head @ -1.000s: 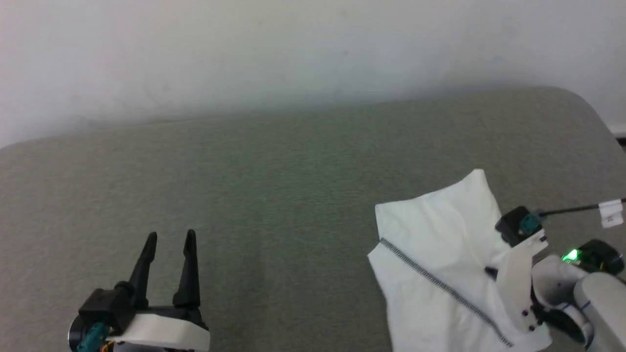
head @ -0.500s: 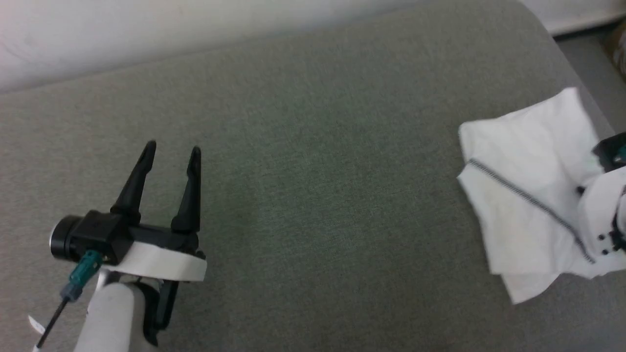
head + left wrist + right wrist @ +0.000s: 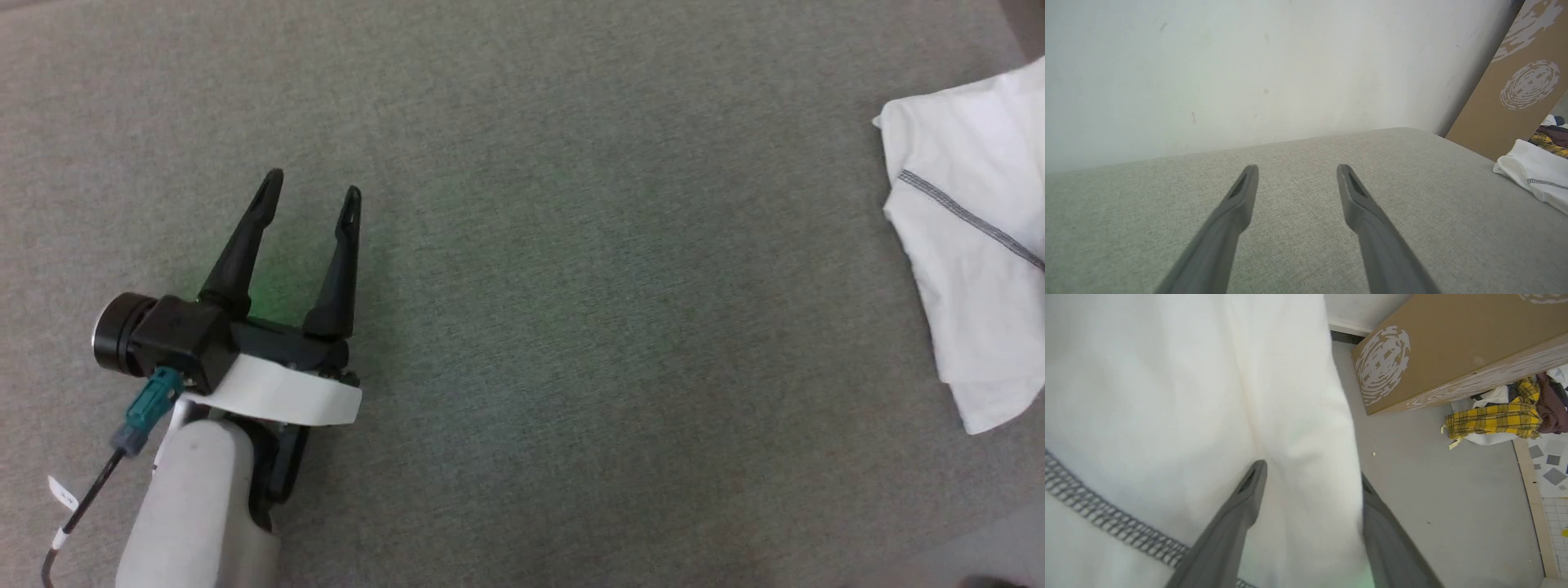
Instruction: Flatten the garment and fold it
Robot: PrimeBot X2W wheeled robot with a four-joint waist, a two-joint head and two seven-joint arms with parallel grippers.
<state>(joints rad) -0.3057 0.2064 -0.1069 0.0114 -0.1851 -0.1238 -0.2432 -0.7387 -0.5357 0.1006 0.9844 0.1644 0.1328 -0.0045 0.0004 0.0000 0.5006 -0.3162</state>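
Garment [image 3: 1167, 396] edge between spread right fingers [image 3: 1237, 522]; well apart from left fingers [image 3: 242, 245].

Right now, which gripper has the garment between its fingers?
The right gripper: the white garment lies between its spread fingers. The left gripper stands open over the grey surface.

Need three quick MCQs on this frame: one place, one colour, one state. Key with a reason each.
1. In the head view, the garment lies:
A) at the centre of the grey surface
B) at the right edge
C) under the left gripper

2. Its seam stitching is:
A) red
B) yellow
C) dark grey

3. The left gripper is:
A) open, empty
B) shut on the garment
C) shut, empty

Key:
1 B, the white fabric sits against the right border.
2 C, a dark grey zigzag line runs across the white.
3 A, its fingers are spread with nothing between them.
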